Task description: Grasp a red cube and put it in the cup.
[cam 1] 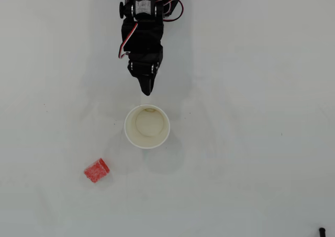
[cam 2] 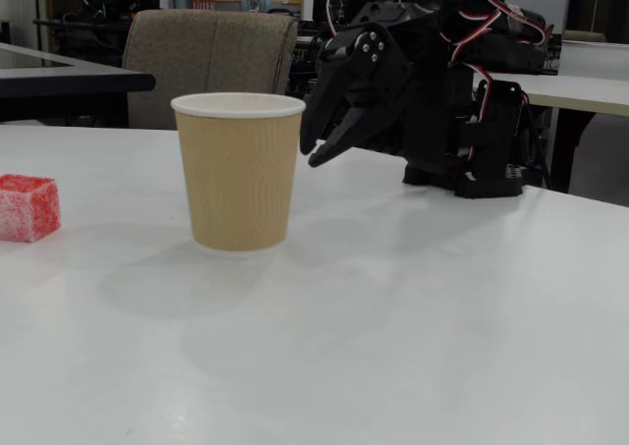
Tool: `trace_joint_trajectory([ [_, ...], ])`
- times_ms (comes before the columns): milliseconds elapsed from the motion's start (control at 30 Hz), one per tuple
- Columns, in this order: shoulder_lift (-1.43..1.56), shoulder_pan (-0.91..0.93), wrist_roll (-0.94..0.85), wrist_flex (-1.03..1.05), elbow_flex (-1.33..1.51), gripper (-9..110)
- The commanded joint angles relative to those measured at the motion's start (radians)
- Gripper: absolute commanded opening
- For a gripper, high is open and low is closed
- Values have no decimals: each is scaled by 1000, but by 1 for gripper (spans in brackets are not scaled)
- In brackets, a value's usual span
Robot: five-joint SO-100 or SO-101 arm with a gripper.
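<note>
Cup [cam 1: 147,127] between tool [cam 1: 147,92] and cube [cam 1: 97,170].

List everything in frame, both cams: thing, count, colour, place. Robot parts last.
red cube: 1, bright red with white speckles, on the table, lower left of the cup in the overhead view, apart from it.
cup: 1, white rim, cream inside, tan ribbed outside in the fixed view, upright mid-table, looks empty.
table: 1, white, bears everything.
chair: 1, grey-brown, behind the table in the fixed view.
small dark object: 1, black, bottom right corner of the overhead view; cannot tell what it is.
arm: 1, black with red and white wires, far side of the table.
pincer: 1, black, just beyond the cup, holding nothing; jaws close together.
</note>
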Motion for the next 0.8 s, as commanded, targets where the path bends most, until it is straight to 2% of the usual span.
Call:
trace_joint_trajectory([
  [0,15,-20,-2,11,72,0],
  [767,15,18,3,5,72,1],
])
